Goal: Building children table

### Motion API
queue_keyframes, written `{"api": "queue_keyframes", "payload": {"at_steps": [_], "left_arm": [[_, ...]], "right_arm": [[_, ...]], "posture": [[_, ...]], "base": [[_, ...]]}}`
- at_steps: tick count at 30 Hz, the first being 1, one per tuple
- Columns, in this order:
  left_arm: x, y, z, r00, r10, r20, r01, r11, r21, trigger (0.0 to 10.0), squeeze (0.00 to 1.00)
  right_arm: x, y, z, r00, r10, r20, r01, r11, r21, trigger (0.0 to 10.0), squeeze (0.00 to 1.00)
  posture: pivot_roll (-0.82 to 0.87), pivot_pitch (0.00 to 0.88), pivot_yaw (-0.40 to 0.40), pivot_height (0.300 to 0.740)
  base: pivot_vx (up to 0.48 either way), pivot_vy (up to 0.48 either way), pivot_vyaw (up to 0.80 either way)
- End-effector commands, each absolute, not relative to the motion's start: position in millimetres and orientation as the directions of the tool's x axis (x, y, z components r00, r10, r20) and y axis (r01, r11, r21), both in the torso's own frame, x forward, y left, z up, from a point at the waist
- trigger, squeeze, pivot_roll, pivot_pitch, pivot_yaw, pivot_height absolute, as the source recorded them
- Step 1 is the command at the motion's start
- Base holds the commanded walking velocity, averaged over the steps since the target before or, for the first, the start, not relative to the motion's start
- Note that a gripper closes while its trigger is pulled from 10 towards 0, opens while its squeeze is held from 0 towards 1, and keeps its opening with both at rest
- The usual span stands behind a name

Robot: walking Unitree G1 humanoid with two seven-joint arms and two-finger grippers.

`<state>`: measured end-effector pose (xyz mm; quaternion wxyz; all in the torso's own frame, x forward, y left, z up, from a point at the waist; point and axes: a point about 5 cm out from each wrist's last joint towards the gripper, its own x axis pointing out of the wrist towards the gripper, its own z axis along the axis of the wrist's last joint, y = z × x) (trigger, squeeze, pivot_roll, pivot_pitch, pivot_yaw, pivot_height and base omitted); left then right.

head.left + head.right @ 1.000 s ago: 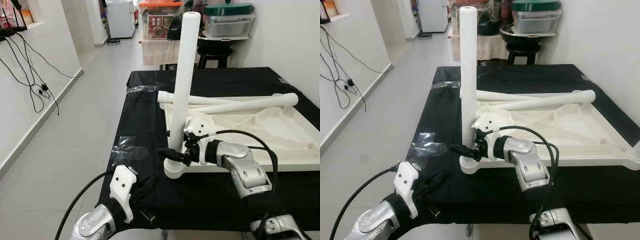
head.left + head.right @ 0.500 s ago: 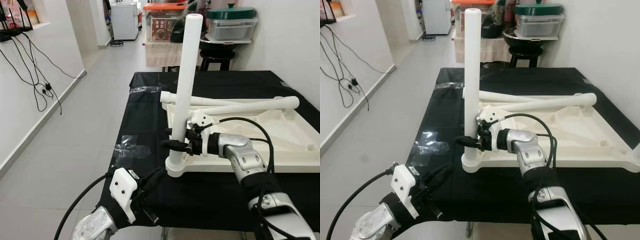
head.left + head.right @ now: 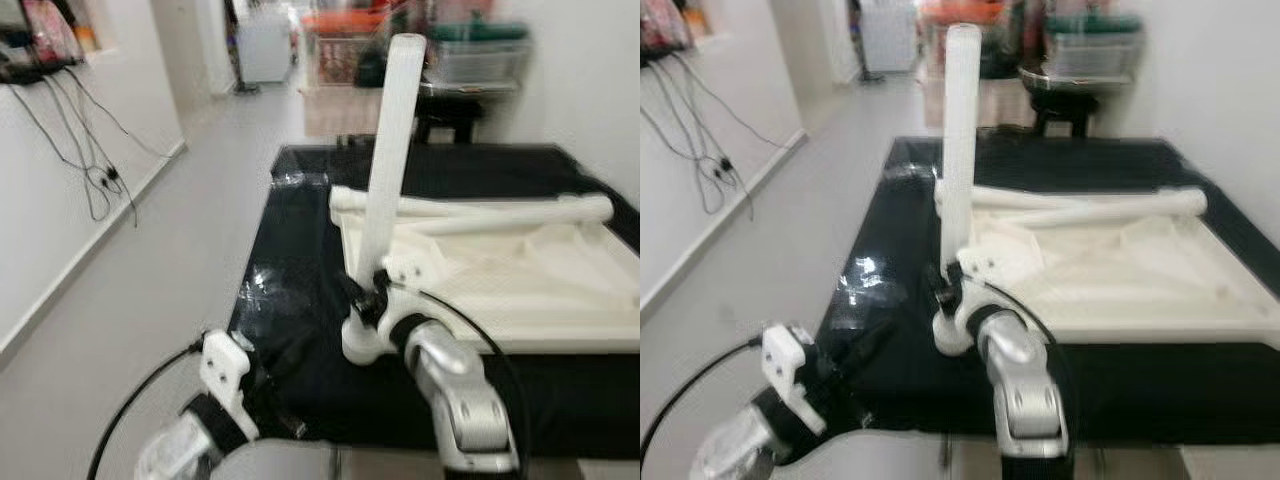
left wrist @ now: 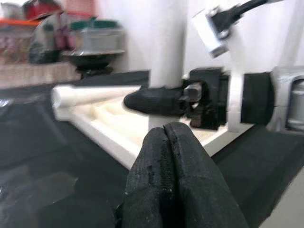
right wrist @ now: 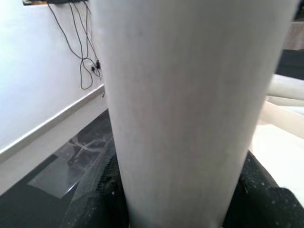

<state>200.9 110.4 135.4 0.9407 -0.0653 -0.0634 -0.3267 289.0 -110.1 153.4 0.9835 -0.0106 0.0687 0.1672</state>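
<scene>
Your right gripper clamps the upright white plastic leg at the upturned white tabletop corner; a sideways pull could unseat it. Left gripper fingers pressed together

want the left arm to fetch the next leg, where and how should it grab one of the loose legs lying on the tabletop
Best guess: take the front loose leg around its middle, coming down from above with the fingers straddling the tube. It lies almost flat across the upturned tabletop, so its round sides are open there, while its left end sits close to the upright leg held by the right end effector.
</scene>
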Motion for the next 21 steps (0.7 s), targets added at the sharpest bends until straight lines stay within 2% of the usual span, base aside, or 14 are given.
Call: {"api": "queue_keyframes", "payload": {"at_steps": [1,3,4,7,8,9,10,12,13,15,16,19,20,21], "left_arm": [[199.3,115.0,132.5,0.802,-0.584,0.128,0.596,0.797,-0.098,10.0,0.00],[194.3,121.9,126.7,0.834,-0.544,0.093,0.552,0.821,-0.144,10.0,0.00],[193.6,122.0,125.6,0.840,-0.536,0.086,0.543,0.830,-0.129,10.0,0.00],[194.5,120.3,124.9,0.842,-0.533,0.080,0.539,0.836,-0.102,10.0,0.00],[195.6,119.8,124.6,0.844,-0.531,0.080,0.537,0.836,-0.110,10.0,0.00],[195.6,119.8,124.6,0.844,-0.531,0.080,0.537,0.836,-0.110,10.0,0.00],[196.2,119.8,124.7,0.844,-0.530,0.081,0.536,0.836,-0.113,10.0,0.00],[197.7,120.0,125.1,0.839,-0.536,0.091,0.543,0.830,-0.126,10.0,0.00],[198.1,120.0,125.3,0.839,-0.537,0.092,0.545,0.829,-0.128,10.0,0.00],[198.2,120.0,125.3,0.838,-0.537,0.093,0.545,0.829,-0.129,10.0,0.00],[198.2,120.1,125.6,0.839,-0.536,0.090,0.543,0.829,-0.129,10.0,0.00],[198.7,119.4,126.5,0.839,-0.537,0.090,0.544,0.830,-0.121,10.0,0.00],[198.7,119.4,126.5,0.839,-0.537,0.090,0.544,0.830,-0.121,10.0,0.00],[198.8,119.4,126.4,0.841,-0.533,0.087,0.540,0.834,-0.114,10.0,0.00]], "right_arm": [[287.0,-122.0,127.5,0.929,0.274,-0.249,-0.269,0.962,0.053,0.0,0.00],[300.2,-134.7,139.5,0.943,0.241,-0.229,-0.238,0.970,0.039,0.0,0.00],[304.4,-135.4,143.9,0.944,0.235,-0.230,-0.236,0.971,0.024,10.0,0.00],[304.6,-129.2,154.3,0.948,0.226,-0.225,-0.227,0.974,0.021,10.0,0.00],[303.6,-122.0,161.8,0.939,0.281,-0.197,-0.277,0.960,0.048,10.0,1.00],[303.6,-122.0,161.8,0.939,0.281,-0.197,-0.277,0.960,0.048,10.0,1.00],[304.5,-117.7,164.7,0.921,0.341,-0.190,-0.338,0.940,0.049,10.0,1.00],[305.4,-106.6,166.9,0.801,0.569,-0.188,-0.572,0.819,0.044,10.0,1.00],[305.1,-104.8,167.1,0.761,0.620,-0.189,-0.625,0.780,0.043,10.0,1.00],[304.9,-104.2,167.2,0.743,0.643,-0.188,-0.647,0.761,0.043,10.0,1.00],[305.8,-105.1,168.0,0.713,0.677,-0.180,-0.684,0.729,0.031,10.0,0.00],[314.4,-117.6,180.0,0.533,0.837,-0.124,-0.845,0.535,-0.016,10.0,0.00],[314.4,-117.6,180.0,0.533,0.837,-0.124,-0.845,0.535,-0.016,10.0,0.00],[320.8,-123.9,185.3,0.471,0.872,-0.136,-0.881,0.472,-0.025,10.0,0.00]], "posture": [[-0.01,0.004,0.018,0.740],[-0.01,0.006,0.015,0.740],[0.00,0.015,0.011,0.740],[-0.01,0.013,0.015,0.740],[-0.01,0.012,0.013,0.740],[-0.01,0.012,0.013,0.740],[0.00,0.017,0.013,0.740],[0.00,0.014,0.021,0.740],[0.00,0.014,0.021,0.740],[0.00,0.014,0.021,0.740],[0.00,0.014,0.023,0.740],[0.01,0.011,0.021,0.740],[0.01,0.011,0.021,0.740],[0.02,0.009,0.019,0.740]], "base": [[0.000,0.000,0.00],[0.000,0.000,0.00],[0.000,0.000,0.00],[0.000,0.000,0.00],[0.000,0.000,0.00],[0.000,0.000,0.00],[0.000,0.000,0.00],[0.000,0.000,0.00],[0.000,0.000,0.00],[0.000,0.000,0.00],[0.000,0.000,0.00],[0.000,0.000,0.00],[0.000,0.000,0.00],[0.000,0.000,0.00]]}}
